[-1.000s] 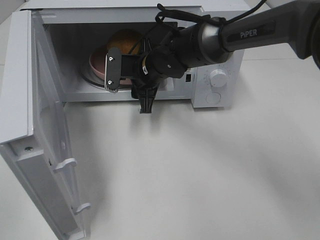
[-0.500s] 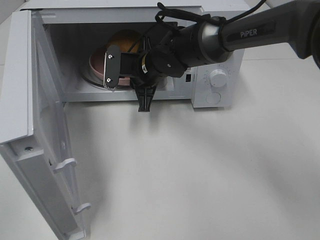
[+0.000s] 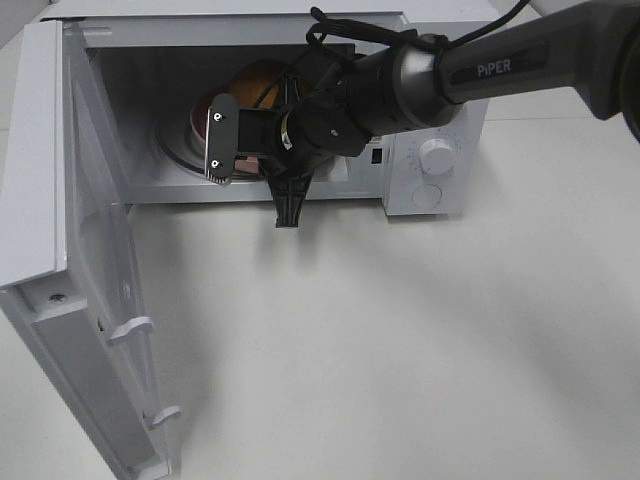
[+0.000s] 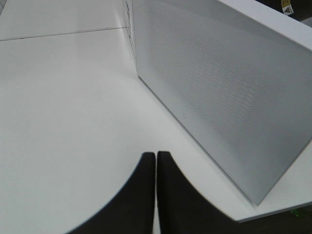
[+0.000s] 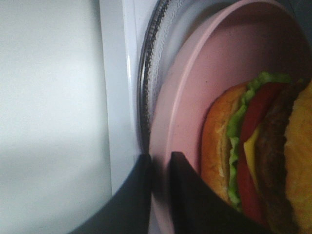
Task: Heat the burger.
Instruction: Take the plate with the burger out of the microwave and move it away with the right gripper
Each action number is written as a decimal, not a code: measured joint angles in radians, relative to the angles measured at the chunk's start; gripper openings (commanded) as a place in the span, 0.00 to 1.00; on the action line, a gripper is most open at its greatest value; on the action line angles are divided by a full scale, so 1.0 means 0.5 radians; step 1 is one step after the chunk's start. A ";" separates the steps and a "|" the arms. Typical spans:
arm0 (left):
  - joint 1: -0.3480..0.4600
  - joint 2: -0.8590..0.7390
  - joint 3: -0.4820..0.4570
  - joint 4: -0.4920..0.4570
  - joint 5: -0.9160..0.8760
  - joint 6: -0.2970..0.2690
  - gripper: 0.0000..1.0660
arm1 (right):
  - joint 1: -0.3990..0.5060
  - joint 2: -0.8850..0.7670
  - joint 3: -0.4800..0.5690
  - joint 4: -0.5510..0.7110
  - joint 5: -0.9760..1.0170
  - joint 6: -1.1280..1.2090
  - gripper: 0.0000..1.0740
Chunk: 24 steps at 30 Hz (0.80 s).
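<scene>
One burger, one plate (pink), one microwave.

From above, the right arm hid most of the burger and plate behind its fingers. In the right wrist view the burger ran off the edge beyond the fingers, whose bases were cut off. The left fingers were blurred.
</scene>
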 measured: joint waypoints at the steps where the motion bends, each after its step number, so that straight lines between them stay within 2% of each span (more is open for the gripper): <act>1: 0.000 0.000 0.000 0.000 0.000 0.000 0.00 | 0.002 0.000 0.000 0.000 0.000 -0.014 0.00; 24: 0.000 0.000 0.000 0.000 0.000 0.000 0.00 | 0.056 -0.100 0.006 0.036 0.290 -0.210 0.00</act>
